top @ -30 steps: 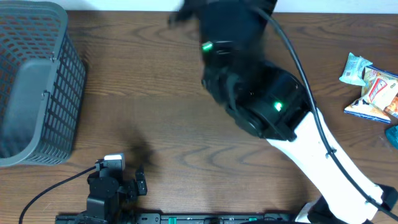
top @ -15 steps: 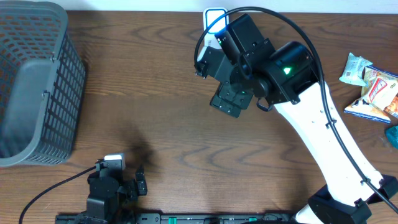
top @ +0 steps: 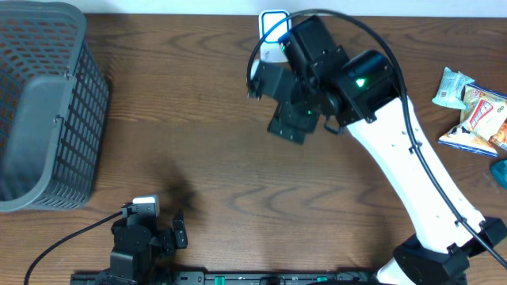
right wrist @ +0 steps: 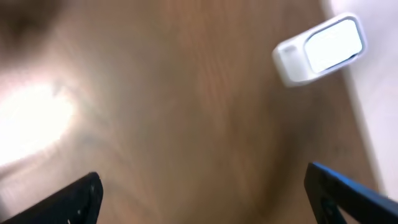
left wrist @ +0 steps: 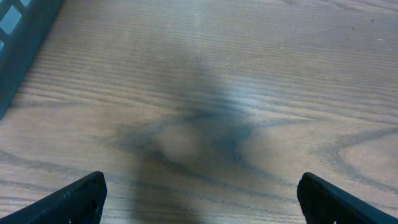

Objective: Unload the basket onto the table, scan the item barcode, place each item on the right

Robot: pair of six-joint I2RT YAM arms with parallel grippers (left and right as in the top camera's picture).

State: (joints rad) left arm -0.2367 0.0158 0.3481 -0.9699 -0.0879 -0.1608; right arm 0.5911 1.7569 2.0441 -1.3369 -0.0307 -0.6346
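standing wide apart, the two black fingers of the right gripper (right wrist: pixel 205 199) hold nothing. between them shows only the brown wood of the table (right wrist: pixel 155 124), and that picture is blurry. up ahead of these jaws, over on the right finger's side, lies a small white scanner (right wrist: pixel 320 50) with a pale window on top. it is well apart from the jaws, which are high above the table. seen from above, the scanner sits at the far edge of the table, partly hidden behind the black wrist of the right arm.

the left gripper (left wrist: pixel 199 208) is wide open too and holds nothing. its finger tips peek in at the bottom corners of its own view, with bare wood and a soft dark shadow in front of them. a bit of the grey basket (left wrist: pixel 18 37) shows far ahead of the left finger, up in the corner.

the snack packs (top: pixel 474 111), the items for the task, lie in a little heap well apart from both pairs of jaws, out past the right arm at the table's edge. the basket stands on the other side, well apart from the right jaws.
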